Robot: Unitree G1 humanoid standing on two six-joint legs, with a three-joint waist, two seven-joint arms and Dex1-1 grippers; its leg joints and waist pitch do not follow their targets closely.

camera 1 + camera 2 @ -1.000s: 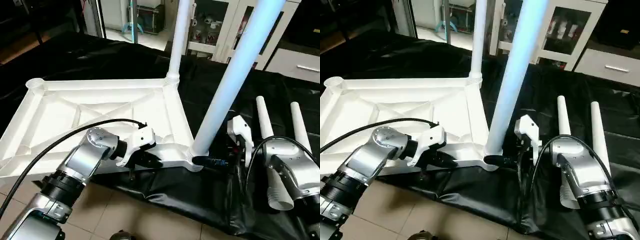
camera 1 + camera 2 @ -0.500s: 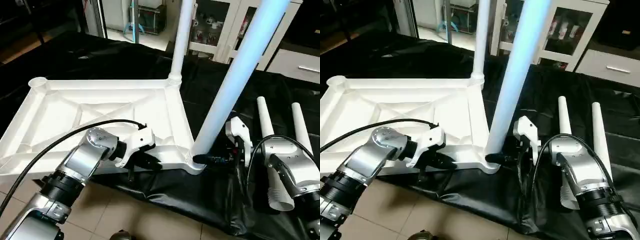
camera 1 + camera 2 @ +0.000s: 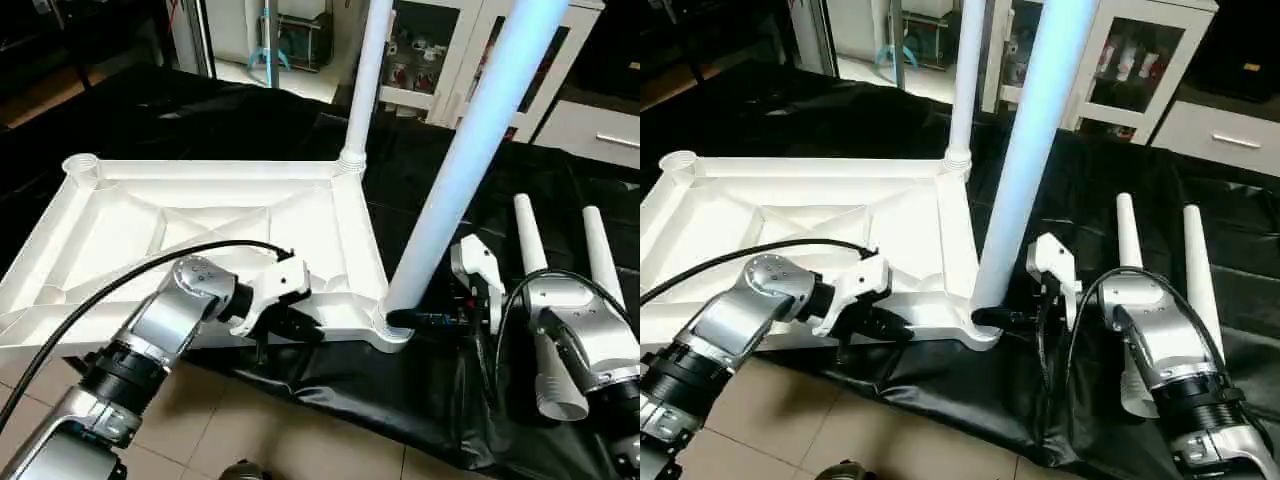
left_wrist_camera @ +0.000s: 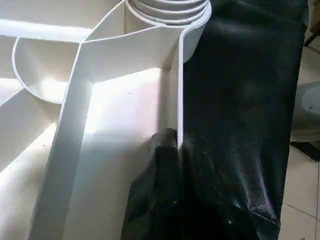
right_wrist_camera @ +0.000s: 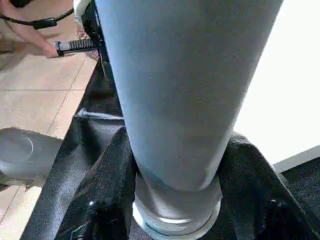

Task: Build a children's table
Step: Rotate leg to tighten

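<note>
1. Head views: tabletop (image 3: 200,215) upside down on black cloth (image 3: 420,380), 2 legs up. Right gripper (image 3: 432,321) just narrowed around the near leg (image 3: 455,170)'s base — likely screwing it in.
2. Left wrist: left gripper (image 3: 300,327) clenched against the tabletop edge.
3. Right wrist: near leg seated in its socket.

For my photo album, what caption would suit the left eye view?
Left gripper clamps the tabletop rim; right gripper closes around a standing leg.

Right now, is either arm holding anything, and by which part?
The left gripper pinches the tabletop by its near rim. The right gripper clasps the near leg at its base.
</note>
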